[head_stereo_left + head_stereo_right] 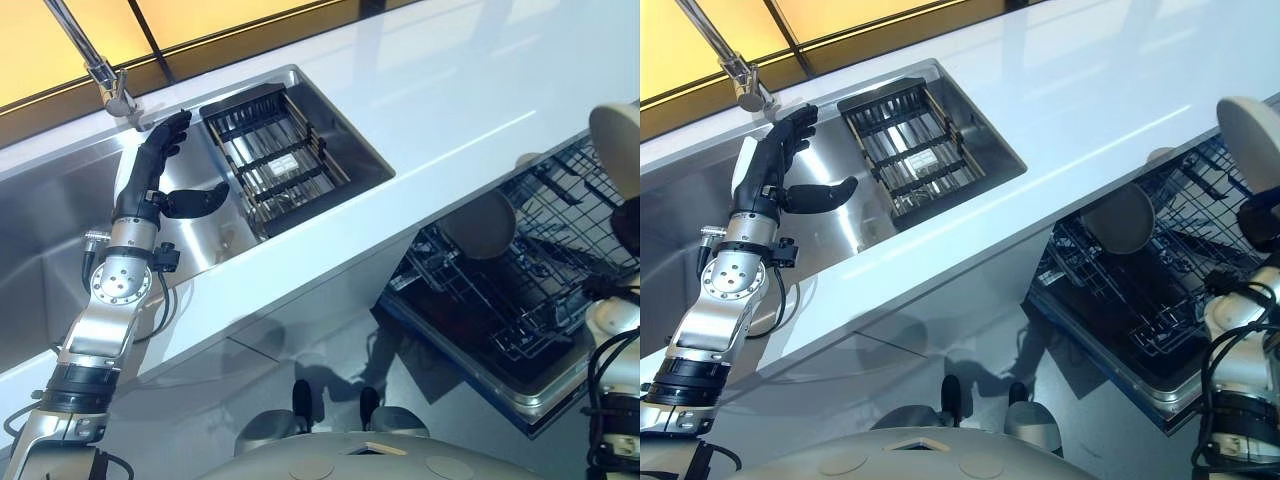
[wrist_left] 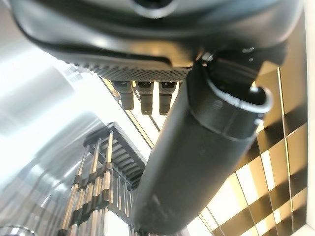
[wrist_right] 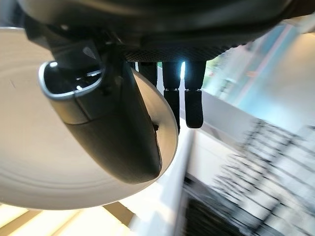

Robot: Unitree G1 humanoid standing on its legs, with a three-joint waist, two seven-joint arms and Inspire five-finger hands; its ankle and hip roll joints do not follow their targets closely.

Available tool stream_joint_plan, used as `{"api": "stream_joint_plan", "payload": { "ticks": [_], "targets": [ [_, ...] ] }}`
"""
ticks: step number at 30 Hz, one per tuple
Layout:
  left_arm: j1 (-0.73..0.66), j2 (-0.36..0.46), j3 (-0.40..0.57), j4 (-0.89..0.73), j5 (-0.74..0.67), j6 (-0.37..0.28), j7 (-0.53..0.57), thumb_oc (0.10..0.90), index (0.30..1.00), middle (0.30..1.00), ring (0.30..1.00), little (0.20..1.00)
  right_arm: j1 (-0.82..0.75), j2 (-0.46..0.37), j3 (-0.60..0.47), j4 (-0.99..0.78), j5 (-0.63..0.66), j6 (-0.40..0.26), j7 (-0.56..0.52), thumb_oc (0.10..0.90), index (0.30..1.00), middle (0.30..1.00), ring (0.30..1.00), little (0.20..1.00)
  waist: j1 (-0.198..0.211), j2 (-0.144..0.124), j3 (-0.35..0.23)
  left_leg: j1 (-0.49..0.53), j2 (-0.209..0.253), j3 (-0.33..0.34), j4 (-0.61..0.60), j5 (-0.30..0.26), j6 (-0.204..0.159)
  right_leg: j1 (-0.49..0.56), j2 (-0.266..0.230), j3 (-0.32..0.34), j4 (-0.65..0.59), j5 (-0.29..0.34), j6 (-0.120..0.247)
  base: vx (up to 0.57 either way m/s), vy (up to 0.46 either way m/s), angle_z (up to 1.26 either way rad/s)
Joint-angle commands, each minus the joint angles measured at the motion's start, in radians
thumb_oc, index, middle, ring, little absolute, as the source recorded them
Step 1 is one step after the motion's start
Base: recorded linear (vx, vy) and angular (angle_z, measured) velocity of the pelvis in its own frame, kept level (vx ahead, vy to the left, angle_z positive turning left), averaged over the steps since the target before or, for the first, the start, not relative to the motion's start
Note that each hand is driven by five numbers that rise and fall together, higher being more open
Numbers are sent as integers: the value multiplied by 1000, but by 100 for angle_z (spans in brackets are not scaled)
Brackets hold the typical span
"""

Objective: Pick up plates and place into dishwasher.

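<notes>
The right hand, its fingers pinching a plate, is carrying it over the dishwasher rack, needing an upright slot next, while the left hand is hovering open-fingered above the sink.

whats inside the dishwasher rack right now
One plate stands on edge in the dark wire dishwasher rack. The right hand pinches another plate above its far end. Slots behind the standing plate are hidden.
</notes>
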Motion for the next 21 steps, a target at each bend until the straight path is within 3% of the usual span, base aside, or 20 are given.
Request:
{"api": "stream_joint_plan", "payload": {
  "ticks": [1, 10, 14, 21],
  "targets": [
    [-66, 71, 81, -11, -2, -71, 63, 800, 900, 900, 900, 900, -54, -93, 14, -34, -16, -78, 41, 100, 300, 300, 300, 200, 12, 7, -98, 42, -22, 56, 9, -143, -12, -81, 44, -16, 163, -104, 60, 0, 0, 0],
    [-76, 61, 61, -11, 0, -70, 102, 800, 900, 900, 900, 900, -75, -74, 119, 63, 37, -22, 147, 100, 300, 300, 300, 200, 24, 5, -75, 41, -21, 56, 8, -150, -16, -82, 39, -32, 161, -110, 62, -1, -1, -1],
    [-74, 59, 53, -8, -3, -73, 105, 800, 900, 900, 900, 900, -92, -60, 155, 100, 97, 33, 179, 100, 300, 300, 300, 200, 35, 5, -67, 39, -22, 50, 7, -149, -19, -80, 38, -42, 155, -108, 62, 0, 0, 0],
    [-59, 44, 42, -19, 2, -67, 108, 800, 900, 900, 900, 900, -98, -26, 219, 155, 91, 117, 192, 100, 300, 300, 300, 200, 52, 3, -60, 41, -21, 42, 6, -148, -19, -75, 33, -59, 155, -110, 63, 11, 1, 3]
  ]
}}
